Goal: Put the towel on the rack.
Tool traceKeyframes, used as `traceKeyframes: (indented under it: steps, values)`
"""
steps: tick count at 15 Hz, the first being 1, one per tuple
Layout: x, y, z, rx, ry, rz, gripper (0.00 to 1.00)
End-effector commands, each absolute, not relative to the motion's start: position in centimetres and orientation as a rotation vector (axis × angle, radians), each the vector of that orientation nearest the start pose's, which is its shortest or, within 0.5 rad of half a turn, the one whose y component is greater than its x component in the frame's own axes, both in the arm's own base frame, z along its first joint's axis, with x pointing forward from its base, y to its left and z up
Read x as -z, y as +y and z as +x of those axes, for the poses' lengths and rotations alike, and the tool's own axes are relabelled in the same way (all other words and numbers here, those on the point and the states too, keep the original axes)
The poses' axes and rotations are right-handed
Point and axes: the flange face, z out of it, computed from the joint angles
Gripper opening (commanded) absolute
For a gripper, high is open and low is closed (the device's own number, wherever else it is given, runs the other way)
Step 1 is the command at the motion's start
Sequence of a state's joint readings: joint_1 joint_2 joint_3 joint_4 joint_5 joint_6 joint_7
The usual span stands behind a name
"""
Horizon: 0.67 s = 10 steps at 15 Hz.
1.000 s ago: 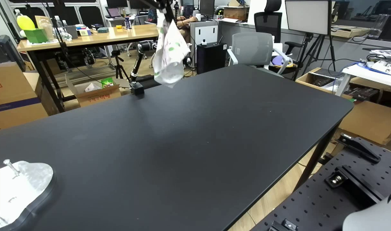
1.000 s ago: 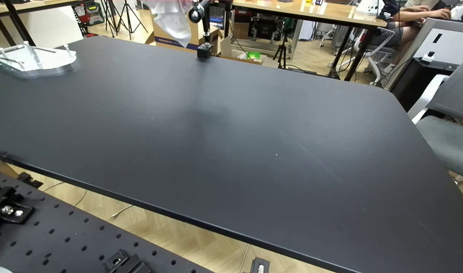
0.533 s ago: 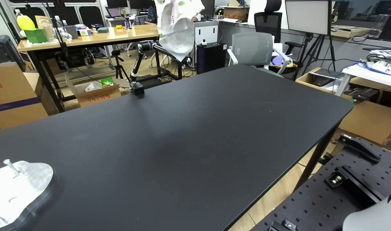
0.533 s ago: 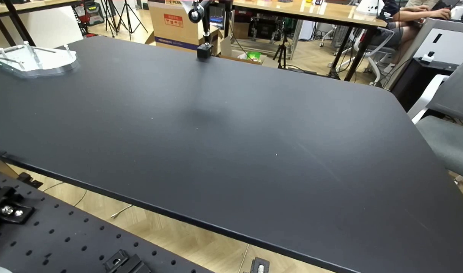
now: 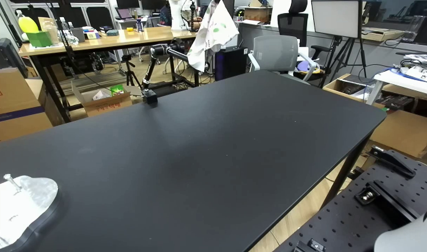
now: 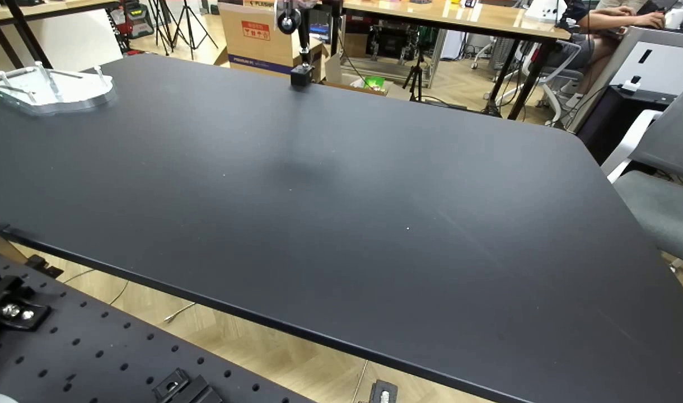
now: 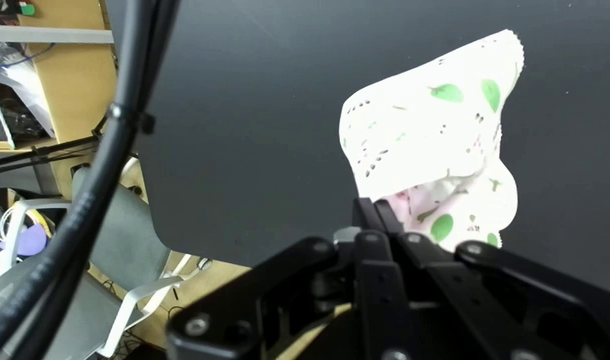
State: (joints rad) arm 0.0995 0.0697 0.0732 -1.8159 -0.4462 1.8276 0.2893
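Pinched in the gripper point(image 7: 377, 206), the green-spotted towel point(image 7: 430, 130) dangles above the worktop point(image 7: 245, 150); so small a hold might let it slip, or swing and snag on the black jointed mount point(image 5: 158, 51).

The pincer point(image 7: 376, 206) points downward, pinched closely together.

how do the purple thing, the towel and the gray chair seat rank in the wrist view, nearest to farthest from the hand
1. Towel: held at the tips of the hand, over the black table.
2. Gray chair seat: past the table's edge, in the picture's lower left.
3. Purple thing: farther out, near the picture's left edge.
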Motion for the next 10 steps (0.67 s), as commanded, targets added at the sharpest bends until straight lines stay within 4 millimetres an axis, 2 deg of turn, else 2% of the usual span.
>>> traceKeyframes:
  steps: [1,6,10]
  values:
    - [-47.2,6.1,59.1,-0.004,-0.035,-3.539,0.0]
    - [-45.1,7.1,60.1,-0.042,-0.043,-3.514,0.0]
    - [-45.4,7.9,61.0,0.004,-0.029,-3.476,0.0]
